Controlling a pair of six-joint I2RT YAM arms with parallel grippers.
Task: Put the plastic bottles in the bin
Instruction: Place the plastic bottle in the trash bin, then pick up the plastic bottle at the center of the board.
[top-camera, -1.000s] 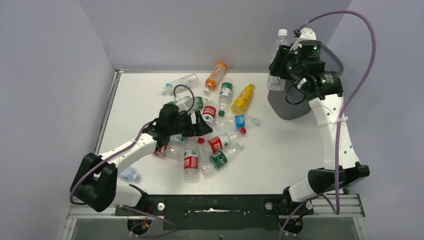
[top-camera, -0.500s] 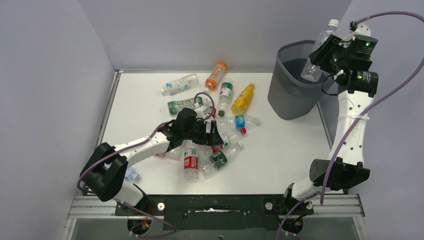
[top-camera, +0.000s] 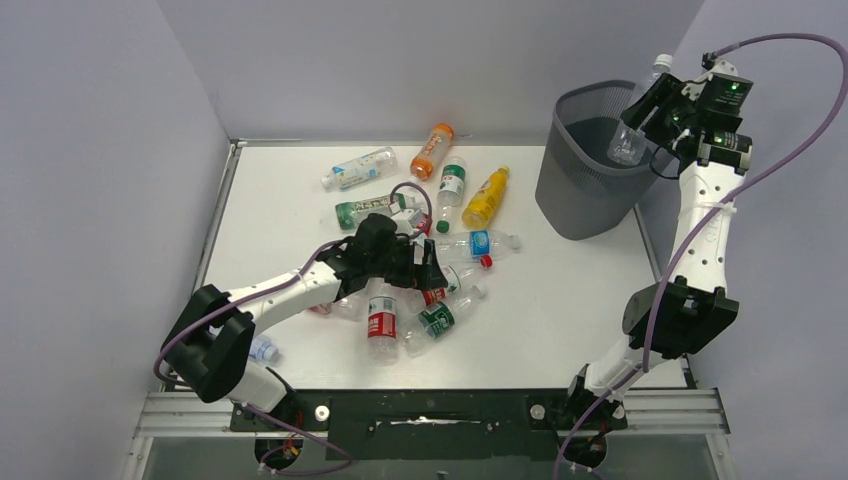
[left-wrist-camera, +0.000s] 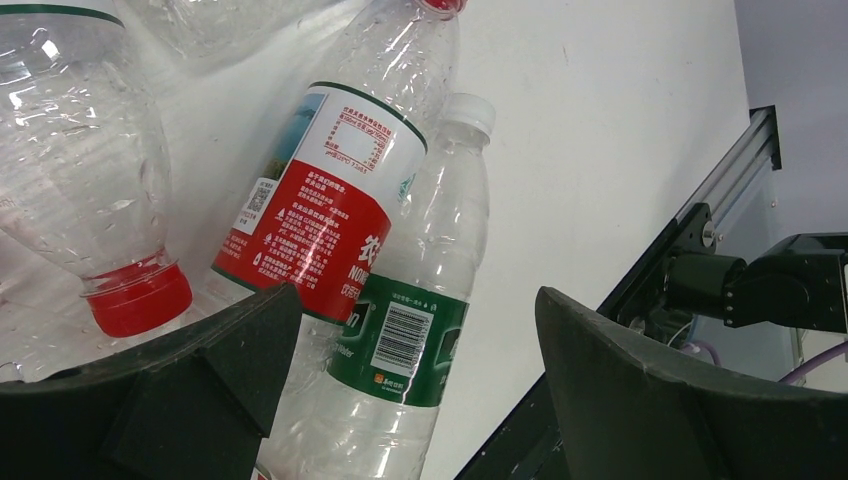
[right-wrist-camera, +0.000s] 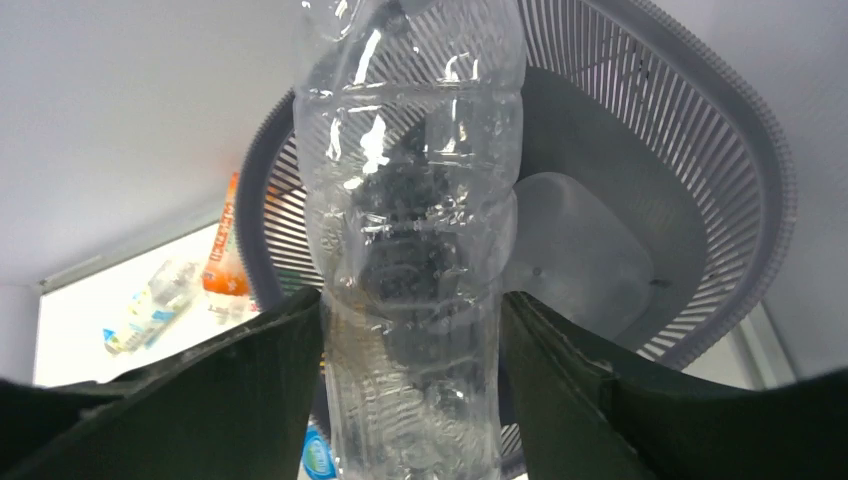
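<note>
White table (top-camera: 570, 310), plastic bottles (top-camera: 382, 322) strewn mid & far side, mesh bin (top-camera: 580, 200) upright far-right corner

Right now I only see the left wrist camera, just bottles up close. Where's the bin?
Observer: The bin stands at the far right corner of the table.
Operator: Is the other end effector carrying anything?
Observer: Yes, the right end effector holds a clear bottle just above the bin.
Operator: Any funny-coloured bottles I can't see?
Observer: An orange bottle lies near the far edge of the table.
</note>
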